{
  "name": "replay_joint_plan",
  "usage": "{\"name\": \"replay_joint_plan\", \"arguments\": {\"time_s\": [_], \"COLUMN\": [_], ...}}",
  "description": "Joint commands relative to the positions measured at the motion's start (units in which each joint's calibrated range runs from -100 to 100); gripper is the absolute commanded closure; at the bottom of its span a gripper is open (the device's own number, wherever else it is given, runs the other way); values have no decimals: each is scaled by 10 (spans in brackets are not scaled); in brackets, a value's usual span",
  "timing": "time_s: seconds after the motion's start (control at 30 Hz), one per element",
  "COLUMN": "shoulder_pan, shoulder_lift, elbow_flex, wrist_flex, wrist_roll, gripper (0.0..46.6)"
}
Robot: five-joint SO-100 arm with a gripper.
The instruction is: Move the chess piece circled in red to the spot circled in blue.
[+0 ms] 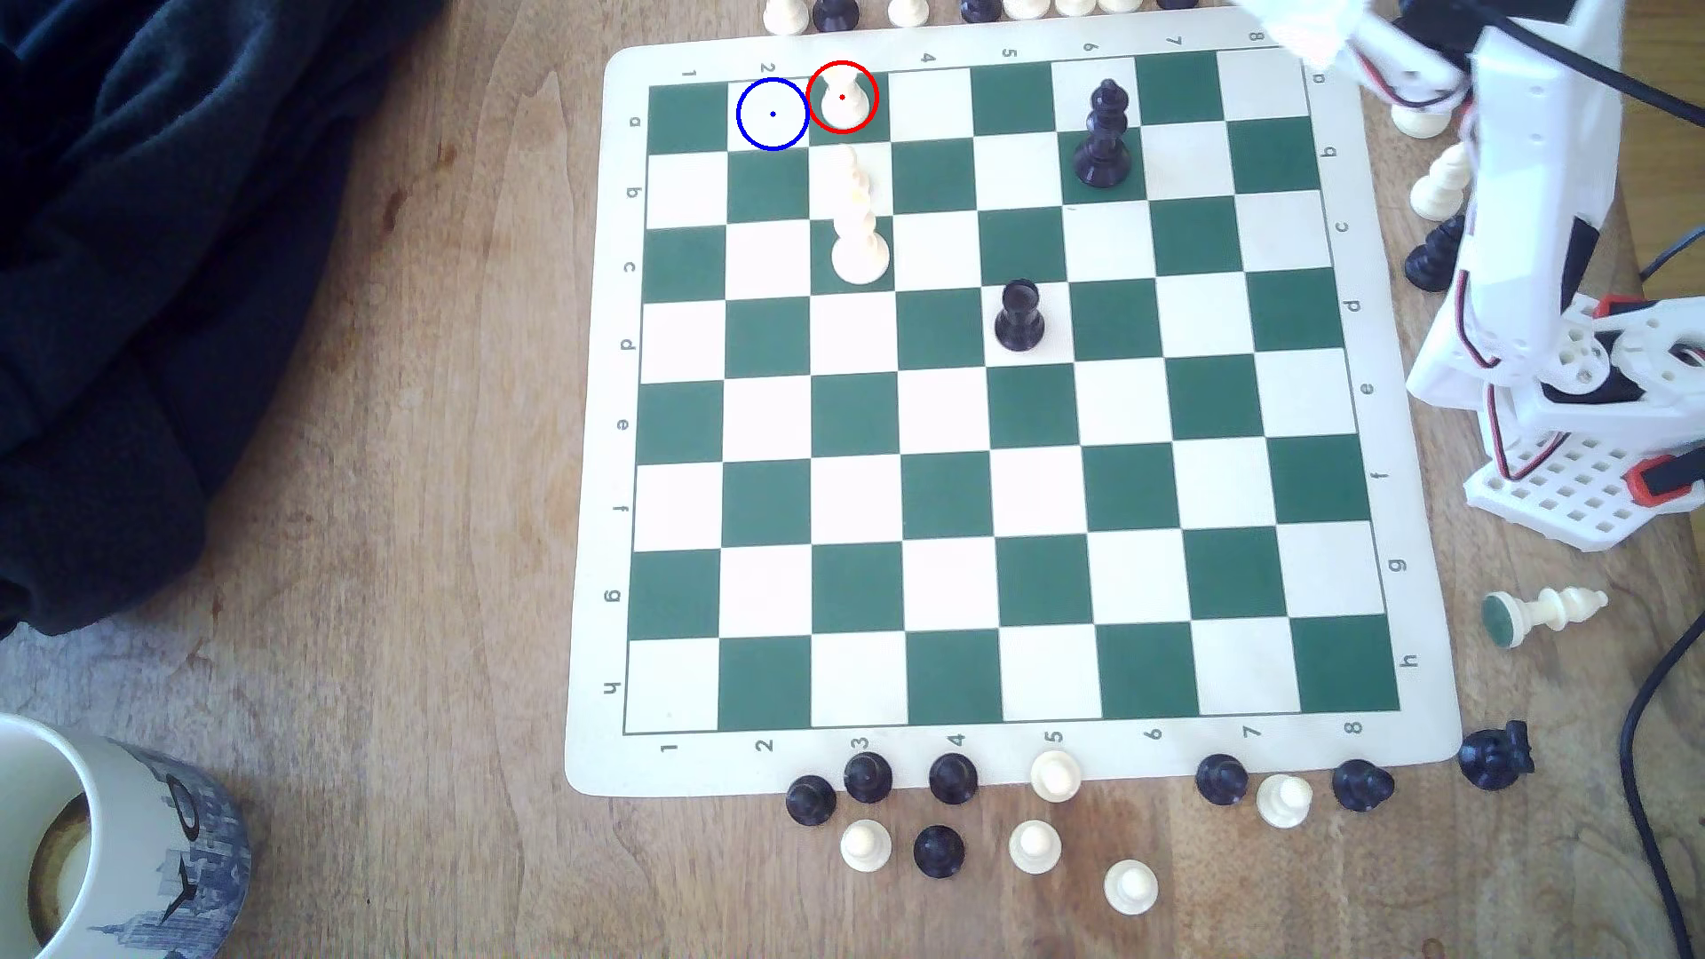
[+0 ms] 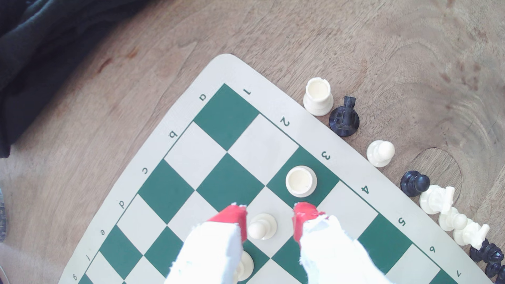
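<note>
1. Seeing the chess piece [image 1: 841,97] upright on the chessboard's [image 1: 1043,28] green square a3, ringed in red. In the wrist view it is a cream-white piece with a flat hollow top.
2. We mark the spot [image 1: 772,113] as the board's cream square a2, ringed in blue. It is bare and right next to the piece's square, on the side towards file 1.
3. In the wrist view the gripper [image 2: 272,209] has its red-tipped fingers [image 2: 235,218] spread apart, with nothing between the pads.
4. We see a cream-white pawn [image 2: 261,226] on the board's b3, in the gap between the fingers in that view. We cannot tell how high the gripper is above it.
5. The white arm [image 1: 1532,184] stands off the board beside its 8 file and reaches in over the a8 corner, blurred there.
6. Other pieces on the board are a tall cream-white piece [image 1: 860,244] on c3, a tall black piece [image 1: 1102,138] on b6 and a black rook [image 1: 1019,318] on d5.
7. Spare pieces [image 1: 1033,844] sit off the board along its edges.
</note>
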Motion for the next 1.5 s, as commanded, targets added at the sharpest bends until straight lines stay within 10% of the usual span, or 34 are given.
{"name": "replay_joint_plan", "arguments": {"time_s": [0.0, 1.47], "shoulder_pan": [4, 12], "shoulder_lift": [17, 168], "elbow_flex": [-69, -17], "wrist_flex": [-12, -79], "wrist_roll": [-2, -4], "gripper": [354, 342]}}
